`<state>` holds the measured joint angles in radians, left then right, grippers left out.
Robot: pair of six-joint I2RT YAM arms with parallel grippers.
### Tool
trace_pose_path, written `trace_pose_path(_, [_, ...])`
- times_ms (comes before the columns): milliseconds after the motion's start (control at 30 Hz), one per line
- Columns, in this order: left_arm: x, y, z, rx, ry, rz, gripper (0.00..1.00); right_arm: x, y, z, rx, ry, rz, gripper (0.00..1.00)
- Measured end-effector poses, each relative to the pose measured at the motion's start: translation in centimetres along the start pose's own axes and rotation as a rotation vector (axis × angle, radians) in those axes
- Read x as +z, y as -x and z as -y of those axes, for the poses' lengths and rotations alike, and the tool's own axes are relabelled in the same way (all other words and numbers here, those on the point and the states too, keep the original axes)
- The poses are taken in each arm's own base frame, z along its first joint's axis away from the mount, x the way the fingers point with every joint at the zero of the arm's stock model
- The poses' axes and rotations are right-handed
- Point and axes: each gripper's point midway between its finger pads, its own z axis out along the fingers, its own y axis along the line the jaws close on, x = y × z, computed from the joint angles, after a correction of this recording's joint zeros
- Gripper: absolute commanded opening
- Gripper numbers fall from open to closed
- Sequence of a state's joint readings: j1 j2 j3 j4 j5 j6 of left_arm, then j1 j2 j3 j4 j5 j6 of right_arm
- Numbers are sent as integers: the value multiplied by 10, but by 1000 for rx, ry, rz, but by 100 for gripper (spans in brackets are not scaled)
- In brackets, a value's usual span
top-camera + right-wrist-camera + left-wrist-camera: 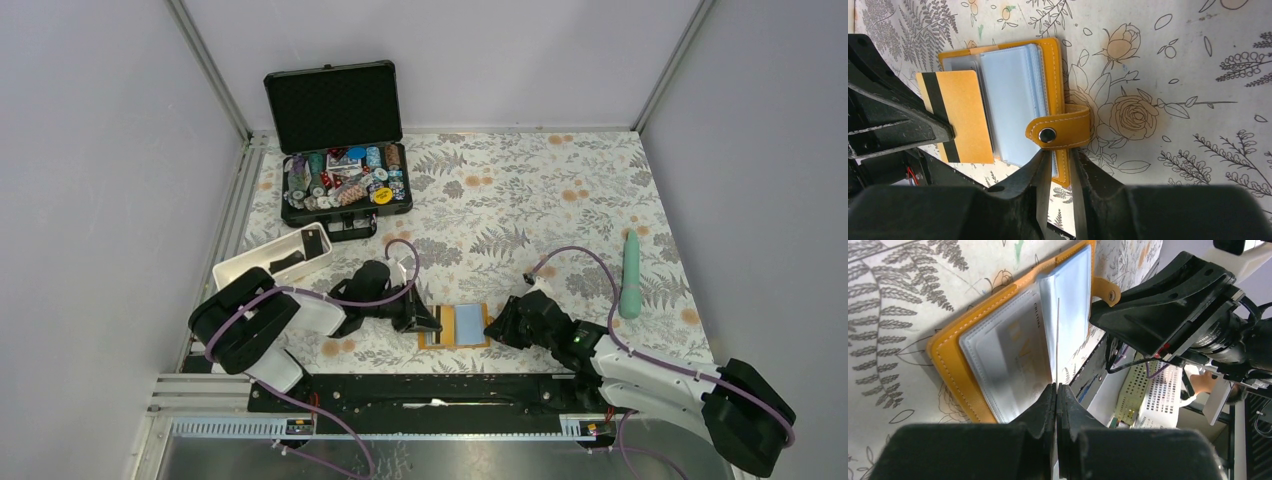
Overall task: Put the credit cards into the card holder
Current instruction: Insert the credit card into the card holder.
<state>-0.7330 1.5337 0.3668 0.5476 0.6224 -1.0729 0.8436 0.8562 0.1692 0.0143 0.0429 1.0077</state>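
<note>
The table (560,190) carries a cloth printed with ferns and flowers. At its far left a black case (335,105) stands open, the lid upright and the bottom full of chips (345,180). Nearer, at the left edge, a white tray (232,268) lies at an angle with dark items in it. The two arms reach toward each other low over the near middle of the table. The left gripper (428,322) is at the left end of the wallet (466,322) and the right gripper (493,328) at its right end. A teal stick (630,275) lies well apart at the right. The wallet is orange and lies open and flat on the cloth between the grippers, with its pale blue sleeves facing up. The left fingers (1040,410) are pressed together on one end of a card (965,115). This card is tan with a black stripe and is held over the left half of the wallet. I cannot tell if it touches the sleeves. A pale card (1015,347) shows inside one sleeve. The right fingers (1035,175) stand only a little apart, with the edge of the wallet's right cover between them, just below the snap tab (1060,129). Whether they really clamp this edge I cannot tell.
</note>
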Motion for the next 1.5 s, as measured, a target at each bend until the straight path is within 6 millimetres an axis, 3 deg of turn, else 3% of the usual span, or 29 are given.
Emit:
trace_pose_path(333, [3, 16, 5, -6, -50, 115, 0, 1, -1, 1, -1, -5, -3, 21])
trace_pose_path(533, [7, 7, -9, -50, -34, 111, 0, 3, 0, 0, -1, -4, -3, 19])
trace_pose_path(1500, [9, 0, -14, -51, -32, 107, 0, 4, 0, 0, -1, -10, -6, 16])
